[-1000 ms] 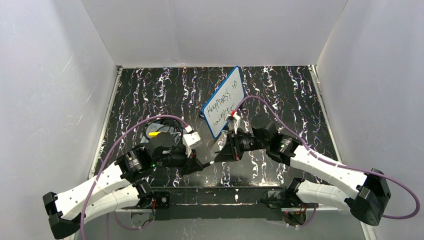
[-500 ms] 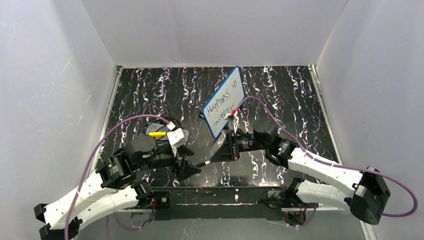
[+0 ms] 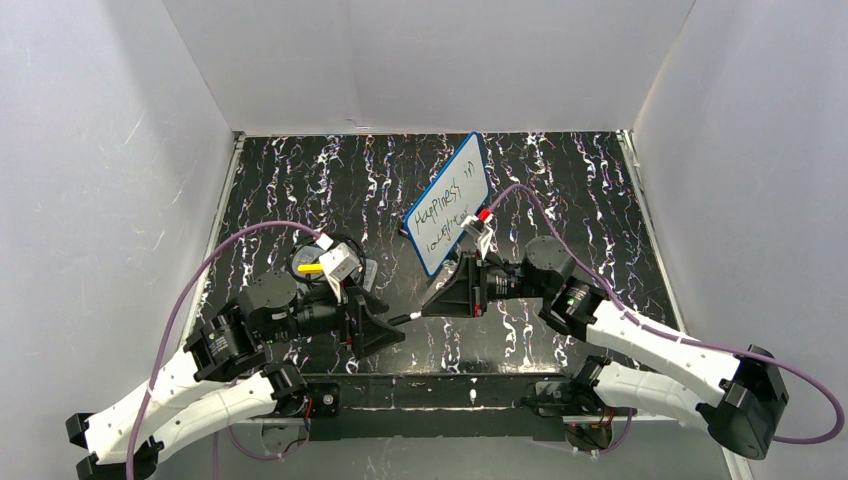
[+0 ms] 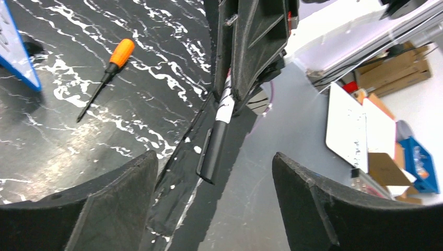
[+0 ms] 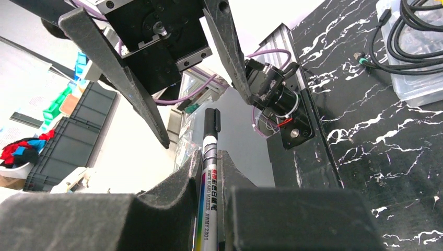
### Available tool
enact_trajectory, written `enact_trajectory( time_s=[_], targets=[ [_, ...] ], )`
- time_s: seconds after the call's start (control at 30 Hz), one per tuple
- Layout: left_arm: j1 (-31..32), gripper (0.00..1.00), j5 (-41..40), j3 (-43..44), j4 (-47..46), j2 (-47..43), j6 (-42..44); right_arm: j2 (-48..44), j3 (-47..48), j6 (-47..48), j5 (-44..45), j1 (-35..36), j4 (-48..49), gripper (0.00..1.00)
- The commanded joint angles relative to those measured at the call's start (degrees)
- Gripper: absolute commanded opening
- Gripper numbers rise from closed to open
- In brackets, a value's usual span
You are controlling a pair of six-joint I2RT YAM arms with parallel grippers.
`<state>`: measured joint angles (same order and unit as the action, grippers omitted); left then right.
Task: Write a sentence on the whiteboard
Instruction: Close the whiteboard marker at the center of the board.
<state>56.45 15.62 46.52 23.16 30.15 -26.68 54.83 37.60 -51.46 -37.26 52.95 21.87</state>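
The whiteboard [image 3: 448, 203], white with a blue rim, lies tilted at mid table; its corner [image 4: 15, 57] shows in the left wrist view. The sentence [image 3: 445, 205] is black handwriting in two lines on it. My right gripper [image 3: 430, 306] [image 5: 210, 156] is shut on a whiteboard marker [image 5: 208, 178] [image 3: 404, 318] [image 4: 217, 141]. The marker's black capped end points toward my left gripper [image 3: 385, 322] [image 4: 214, 157]. That gripper is open, its fingers [image 5: 120, 73] standing apart on either side of the marker's end without touching it.
A clear plastic tray with black cable [image 5: 418, 68] [image 3: 325, 262] sits behind the left arm. An orange-handled screwdriver [image 4: 112, 65] lies on the black marbled table [image 3: 560, 190] near the whiteboard. White walls enclose three sides. The marker hangs high over the table.
My left gripper, shut on the marker's end a second ago, has opened and drawn back to the left. The right arm has risen slightly, still holding the marker.
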Motion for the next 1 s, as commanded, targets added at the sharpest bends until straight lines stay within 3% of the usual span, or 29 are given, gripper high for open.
enact_trajectory(
  time_s=[0.0,0.27,0.6,0.73,0.97],
  targets=[
    [0.01,0.73,3.41,0.05,-4.09,0.12,-5.36,-1.79,0.19,-1.09,0.17,0.14,4.47,0.01],
    [0.00,0.50,3.89,-1.32,-5.10,-0.22,-6.52,-3.94,0.41,-1.31,0.27,0.14,4.16,0.01],
    [-0.02,0.44,5.28,-2.13,-6.85,-1.44,-6.99,-3.89,1.05,-0.72,-0.25,0.13,2.78,0.01],
    [-0.01,0.37,6.93,-2.16,-7.72,-0.81,-6.65,-3.59,1.29,-0.35,-0.43,0.14,2.13,0.01],
    [-0.01,0.00,8.86,-1.96,-8.49,0.62,-6.36,-3.18,1.70,0.57,-0.54,0.14,1.12,0.01]
  ],
)
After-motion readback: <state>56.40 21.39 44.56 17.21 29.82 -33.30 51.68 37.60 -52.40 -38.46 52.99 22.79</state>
